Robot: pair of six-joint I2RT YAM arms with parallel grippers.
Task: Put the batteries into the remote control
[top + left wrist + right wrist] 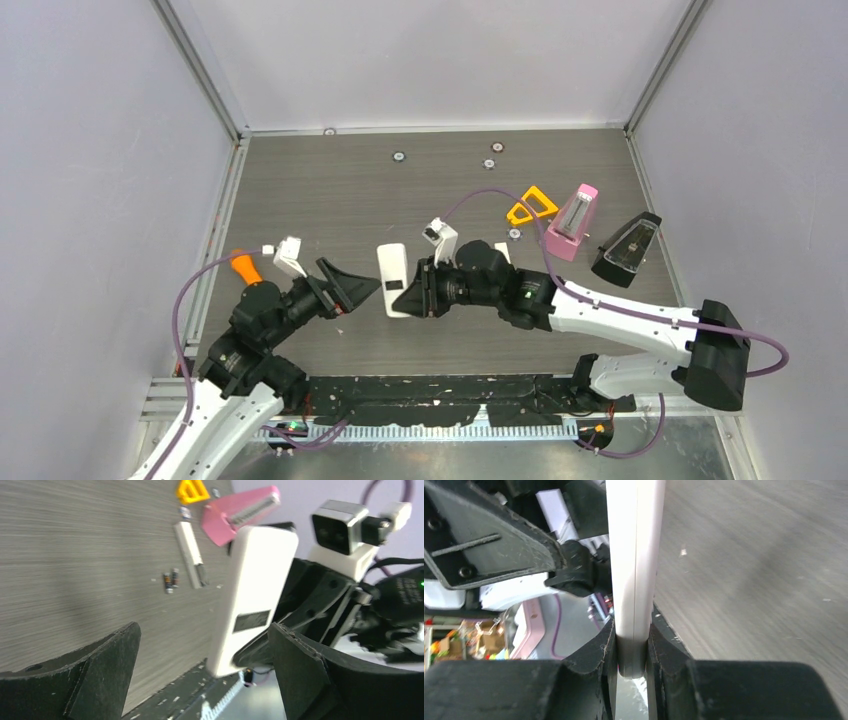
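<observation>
While the grey wood-grain tabletop (330,180) carries the loose parts, the work at hand appears to be presenting the remote, not loading it yet. The right arm's black pincer (424,288) is clenched on the lower end of the white slab-shaped plastic remote control (395,275) and holds it clear of the surface, its fingers (594,655) pressing the broad faces. The left arm's black pincer (355,292) is released, spread wide just beside the remote and touching nothing. A small dark rectangle shows on the remote's face; whether its battery bay is uncovered cannot be told. The tiny dark and reddish cylindrical batteries (170,581) lie on the tabletop beyond the remote, next to a slim white strip (189,555). Next, I judge, the remote needs to be steadied bay-side up, then the free left pincer must pinch one battery lengthwise.
</observation>
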